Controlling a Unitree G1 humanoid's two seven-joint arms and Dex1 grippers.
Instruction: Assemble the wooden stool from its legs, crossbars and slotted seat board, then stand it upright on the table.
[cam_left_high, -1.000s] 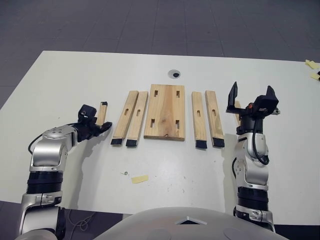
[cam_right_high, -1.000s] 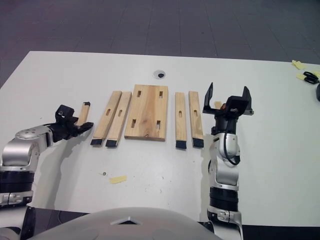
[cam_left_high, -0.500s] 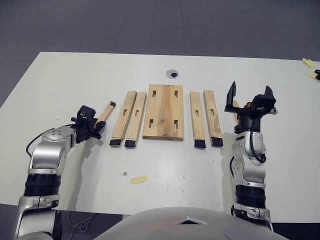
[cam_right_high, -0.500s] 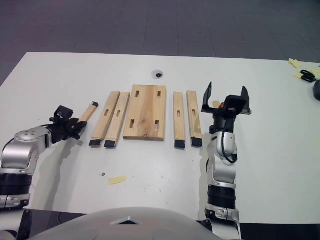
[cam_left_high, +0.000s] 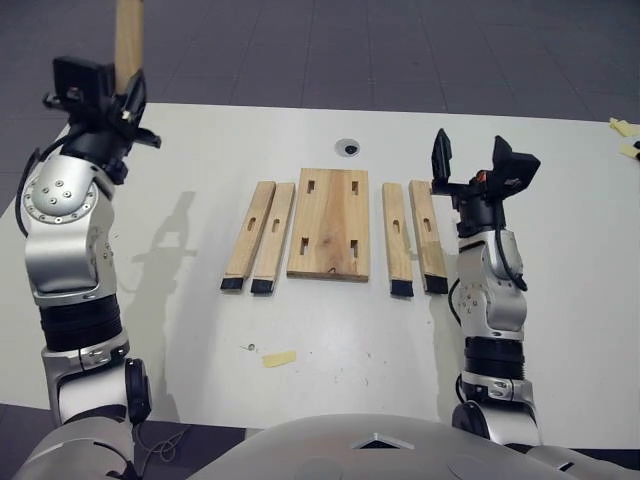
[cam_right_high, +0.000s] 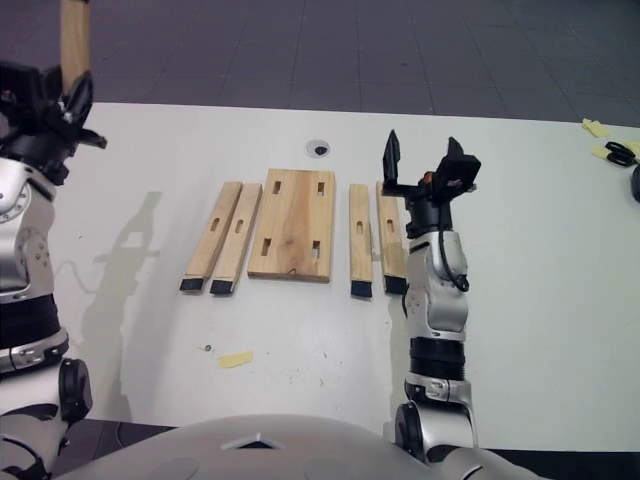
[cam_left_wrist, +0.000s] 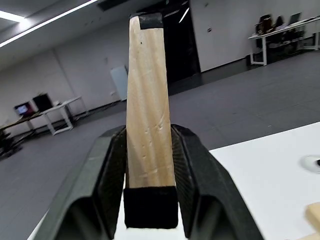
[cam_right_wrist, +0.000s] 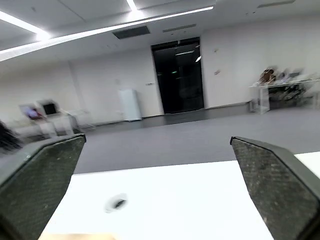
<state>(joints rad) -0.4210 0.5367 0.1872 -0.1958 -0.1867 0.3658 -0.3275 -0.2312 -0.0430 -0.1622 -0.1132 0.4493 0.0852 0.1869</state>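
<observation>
Since one second ago, your left gripper (cam_left_high: 118, 98) has risen from table level, lifting the crossbar (cam_left_high: 128, 35) off the table (cam_left_high: 560, 260). It now stands raised above the table's left edge. Its fingers (cam_left_wrist: 112, 170) are clenched on the crossbar's lower end. The piece stands upright between them, with a black cap at each end. Your right gripper (cam_left_high: 470, 165) has turned slightly and remains spread wide, holding nothing. Just to its left, two slotted legs (cam_left_high: 428, 235) lie flat on the table. Beyond them lies the seat board (cam_left_high: 328, 222), then a second pair of legs (cam_left_high: 250, 235), which is to the right of and below the left gripper.
</observation>
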